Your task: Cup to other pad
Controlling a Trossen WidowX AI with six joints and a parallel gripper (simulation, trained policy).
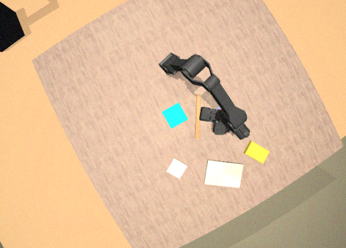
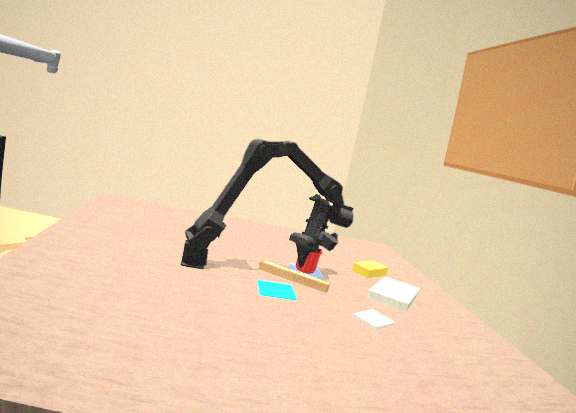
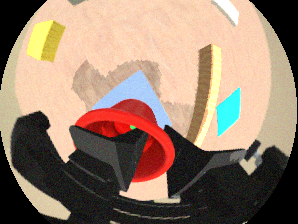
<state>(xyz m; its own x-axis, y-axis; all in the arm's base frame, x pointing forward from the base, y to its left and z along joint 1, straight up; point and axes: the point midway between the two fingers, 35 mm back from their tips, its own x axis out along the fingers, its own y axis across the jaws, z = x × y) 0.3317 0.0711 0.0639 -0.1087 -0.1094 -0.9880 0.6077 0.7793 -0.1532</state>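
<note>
From left to right in the exterior view, the cyan pad (image 1: 175, 115) (image 2: 276, 290) (image 3: 229, 112) is noted first, then the wooden bar (image 1: 197, 117) (image 2: 294, 276) (image 3: 207, 85). Beyond it, the red cup (image 1: 220, 108) (image 2: 311, 262) (image 3: 155, 155) is seen at the blue pad (image 1: 218, 108) (image 2: 318, 272) (image 3: 132, 87), leaning slightly. The cup's wall is straddled by the end effector (image 1: 218, 116) (image 2: 306, 259) (image 3: 156, 131), one finger inside the mouth, one outside; its fingers are parted narrowly, and whether the wall is clamped cannot be told. A crossing over the bar is judged necessary, with the cup levelled first
</note>
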